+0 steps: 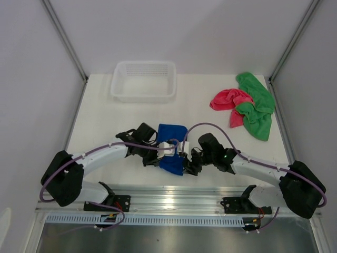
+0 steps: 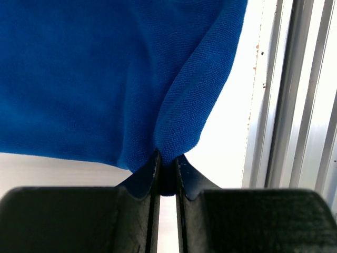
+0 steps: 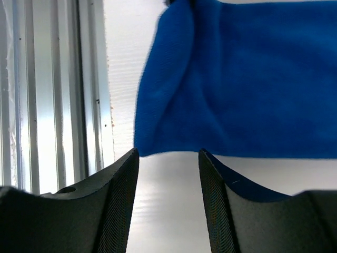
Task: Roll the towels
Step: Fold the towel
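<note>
Towel in royal blue (image 1: 172, 146) lies mid-worktop (image 1: 105, 116) overhead, between left fingers (image 1: 156, 161) and right fingers (image 1: 189, 166). The green towel (image 1: 259, 108) and pink-red towel (image 1: 229, 99) are heaped together at 2 o'clock, with the basket (image 1: 143, 96) at 12.

Left wrist: fingers (image 2: 152, 174) clamped on a pinched fold (the towel's edge).

Right wrist: fingers (image 3: 125, 176) apart, blue hem (image 3: 247, 89) just beyond their tips.

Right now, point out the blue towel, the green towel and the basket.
blue towel (image 1: 171, 133): top view, flat far half.
green towel (image 1: 261, 113): top view, middle folds.
basket (image 1: 142, 97): top view, near wall.
</note>
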Controlling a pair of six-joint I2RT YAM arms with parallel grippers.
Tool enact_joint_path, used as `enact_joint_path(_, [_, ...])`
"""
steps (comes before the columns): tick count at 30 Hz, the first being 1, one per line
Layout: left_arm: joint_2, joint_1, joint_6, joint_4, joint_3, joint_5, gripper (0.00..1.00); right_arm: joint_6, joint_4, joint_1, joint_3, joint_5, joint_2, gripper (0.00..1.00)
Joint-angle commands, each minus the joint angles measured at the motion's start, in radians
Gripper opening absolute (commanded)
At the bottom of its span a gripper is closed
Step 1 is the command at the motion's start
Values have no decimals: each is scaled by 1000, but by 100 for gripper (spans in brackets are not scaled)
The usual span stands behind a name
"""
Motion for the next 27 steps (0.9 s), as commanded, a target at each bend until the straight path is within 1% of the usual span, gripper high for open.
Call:
enact_joint_path(1, [33, 46, 5, -46, 68, 115, 14, -16, 128, 62, 4, 89, 25, 53])
enact_joint_path(3, [48, 66, 2, -48, 77, 132, 14, 32, 212, 76, -16, 105, 45, 53])
enact_joint_path(8, [62, 97, -12, -57, 83, 146, 14, 121, 333, 88, -16, 106, 142, 53])
enact_joint_path(10, [69, 111, -24, -57, 89, 152, 14, 135, 335, 88, -12, 105, 174, 53])
enact_joint_path(13, [77, 123, -35, -63, 100, 163, 14, 146, 308, 88, -10, 84, 179, 53])
enact_joint_path(20, [83, 137, -41, -57, 108, 154, 14, 167, 237, 90, -18, 1, 88, 53])
enact_joint_path(24, [85, 137, -38, -56, 103, 155, 14, 198, 254, 99, -53, 28, 65, 53])
enact_joint_path(27, [83, 138, -35, -59, 103, 157, 14, 208, 313, 108, -61, 79, 97, 53])
